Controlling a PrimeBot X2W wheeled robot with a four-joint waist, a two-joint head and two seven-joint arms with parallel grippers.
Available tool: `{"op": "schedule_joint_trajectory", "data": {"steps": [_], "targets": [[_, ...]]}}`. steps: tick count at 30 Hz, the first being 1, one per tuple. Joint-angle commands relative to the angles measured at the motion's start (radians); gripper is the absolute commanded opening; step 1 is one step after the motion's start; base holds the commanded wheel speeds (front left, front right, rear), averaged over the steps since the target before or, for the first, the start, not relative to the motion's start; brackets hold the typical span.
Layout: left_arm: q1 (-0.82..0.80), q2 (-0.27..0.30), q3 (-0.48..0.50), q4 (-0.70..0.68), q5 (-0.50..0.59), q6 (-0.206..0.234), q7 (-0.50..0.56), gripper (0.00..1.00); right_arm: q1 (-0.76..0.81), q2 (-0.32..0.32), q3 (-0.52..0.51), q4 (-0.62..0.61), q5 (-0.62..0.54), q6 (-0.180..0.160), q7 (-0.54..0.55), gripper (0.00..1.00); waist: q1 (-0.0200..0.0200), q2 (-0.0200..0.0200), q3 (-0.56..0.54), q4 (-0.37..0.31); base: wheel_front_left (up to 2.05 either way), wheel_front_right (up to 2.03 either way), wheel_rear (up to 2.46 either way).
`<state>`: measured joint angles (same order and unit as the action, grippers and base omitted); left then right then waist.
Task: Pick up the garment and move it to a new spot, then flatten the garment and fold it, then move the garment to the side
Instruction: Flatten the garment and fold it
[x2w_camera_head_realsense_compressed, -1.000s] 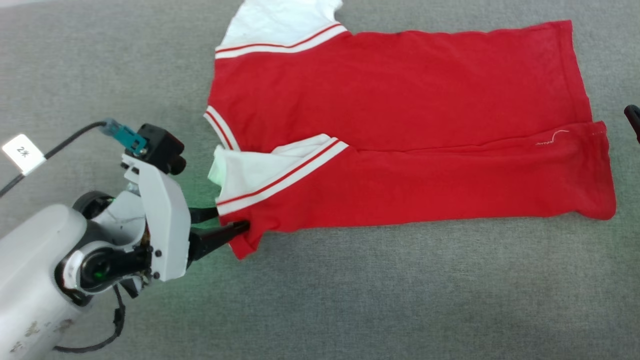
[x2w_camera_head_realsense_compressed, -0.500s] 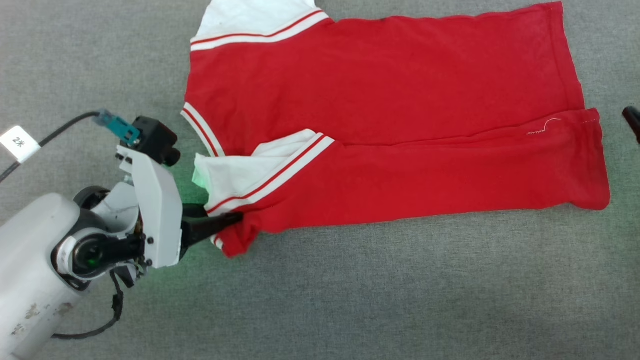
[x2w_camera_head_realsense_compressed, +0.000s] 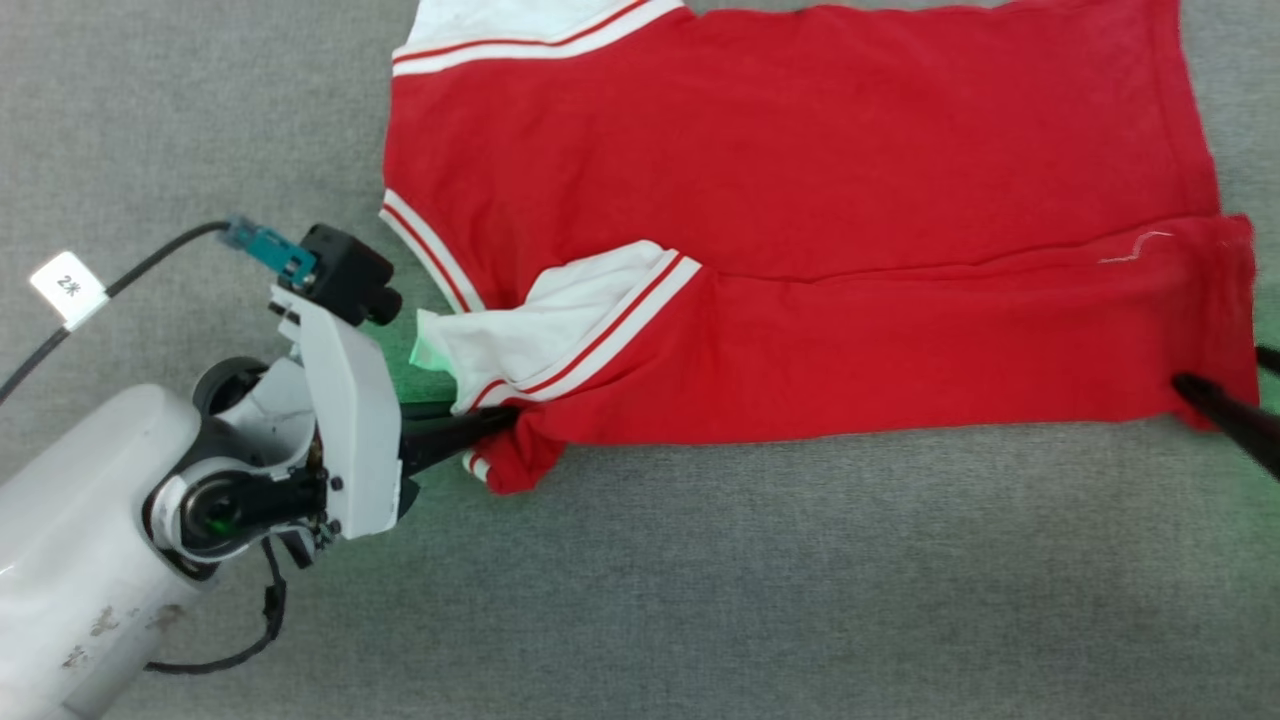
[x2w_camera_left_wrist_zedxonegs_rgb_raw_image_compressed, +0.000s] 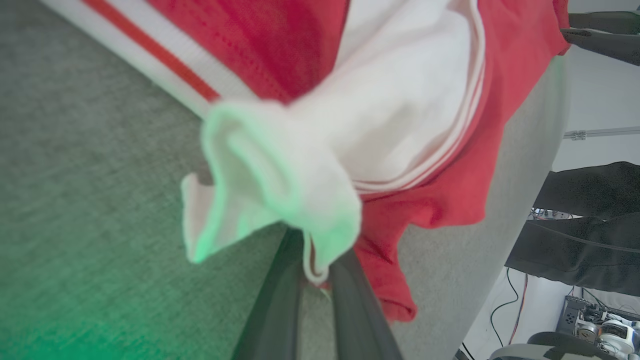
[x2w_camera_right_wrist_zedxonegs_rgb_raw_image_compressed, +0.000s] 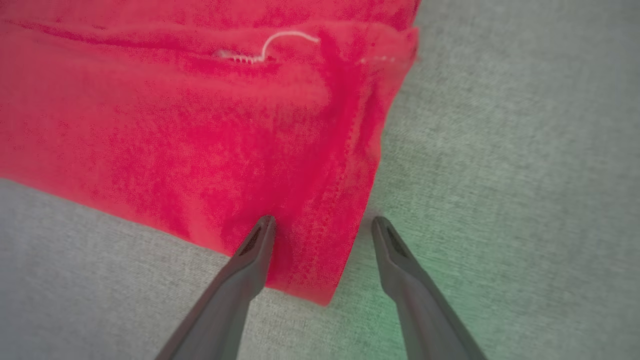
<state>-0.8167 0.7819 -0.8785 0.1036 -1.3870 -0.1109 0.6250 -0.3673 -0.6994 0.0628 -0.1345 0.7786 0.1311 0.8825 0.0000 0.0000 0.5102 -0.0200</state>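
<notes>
Garment (x2w_camera_head_realsense_compressed: 800, 200), head view: flat on grey surface (x2w_camera_head_realsense_compressed: 700, 600), near long side folded over toward the middle; first lengthwise fold judged done. Left gripper (x2w_camera_head_realsense_compressed: 505, 420) at shoulder corner, right gripper (x2w_camera_head_realsense_compressed: 1220, 368) at hem corner.
Left wrist view: left gripper (x2w_camera_left_wrist_zedxonegs_rgb_raw_image_compressed: 315, 265) pressed together, pinching sleeve-side cloth of garment (x2w_camera_left_wrist_zedxonegs_rgb_raw_image_compressed: 425, 150).
Right wrist view: right gripper (x2w_camera_right_wrist_zedxonegs_rgb_raw_image_compressed: 322, 225) spread, straddling hem corner of garment (x2w_camera_right_wrist_zedxonegs_rgb_raw_image_compressed: 175, 125); nothing gripped.
Outstanding, by judgement: further folds, shift to the side.
</notes>
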Motion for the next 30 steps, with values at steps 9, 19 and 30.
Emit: {"op": "schedule_joint_trajectory", "data": {"steps": [9,19,30], "targets": [[0.037,-0.054,-0.055,0.016,0.025,-0.007,-0.013,0.0,-0.016,0.032,0.052,0.072,-0.033,-0.001,0.079,0.4,0.0,0.0,0.025,0.031,0.0,0.0,0.0],[0.104,-0.004,-0.041,-0.04,-0.015,-0.017,-0.056,0.0,0.025,0.024,0.022,0.057,-0.017,-0.001,0.066,0.0,0.0,0.0,-0.03,0.03,0.0,0.0,0.0],[0.243,0.116,-0.032,-0.217,-0.024,0.003,-0.132,0.0,0.191,-0.01,-0.06,-0.031,0.029,-0.001,0.113,0.0,0.0,0.0,-0.095,0.05,0.0,0.0,0.0]]}}
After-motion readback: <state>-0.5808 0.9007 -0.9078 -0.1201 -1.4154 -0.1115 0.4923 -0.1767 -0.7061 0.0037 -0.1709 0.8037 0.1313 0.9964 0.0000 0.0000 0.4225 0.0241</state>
